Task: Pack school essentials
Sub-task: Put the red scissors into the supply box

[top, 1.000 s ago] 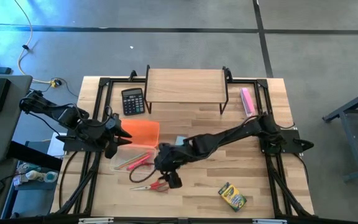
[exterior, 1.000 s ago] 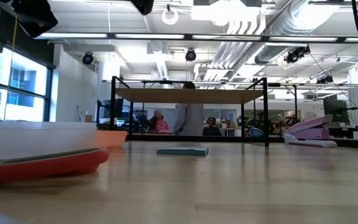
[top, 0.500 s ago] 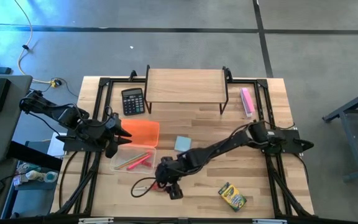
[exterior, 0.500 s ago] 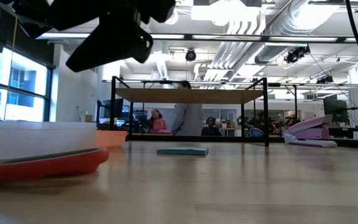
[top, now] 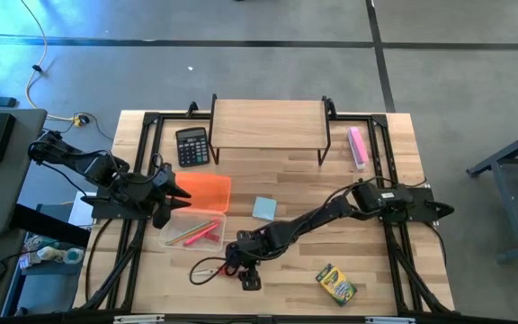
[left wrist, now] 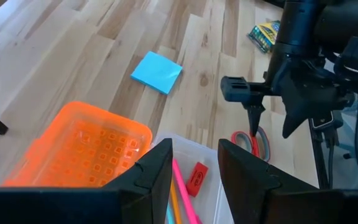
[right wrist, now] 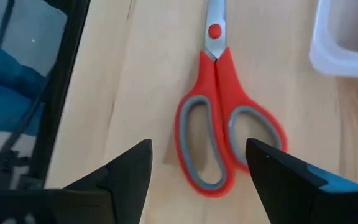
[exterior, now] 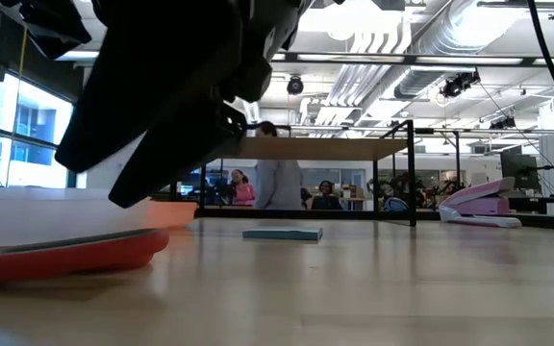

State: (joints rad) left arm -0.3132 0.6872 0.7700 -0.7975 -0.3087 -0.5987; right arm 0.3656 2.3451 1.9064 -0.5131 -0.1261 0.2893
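Note:
The red-handled scissors (right wrist: 229, 137) lie flat on the table near the front edge, also seen in the high view (top: 207, 268). My right gripper (top: 244, 272) hangs just above their handles, open, one finger on each side (right wrist: 199, 152), touching nothing. A clear box (top: 192, 230) holds the pink-red pen (left wrist: 185, 193), thin pencils and the tiny red eraser (left wrist: 196, 175). My left gripper (top: 174, 193) waits, open and empty, at the box's left end. The light blue notepad (top: 264, 208) and the crayon box (top: 335, 284) lie on the table.
An orange lid (top: 207, 190) lies beside the clear box on its far side. A black calculator (top: 192, 146) and a wooden shelf (top: 268, 124) stand at the back, with a pale pink stapler (top: 358, 146) at the back right. People stand in the room beyond (exterior: 282, 183).
My right gripper has moved toward the table's near edge and come down over the scissors' handles, coming into the low view from above. The scissors have stayed where they were.

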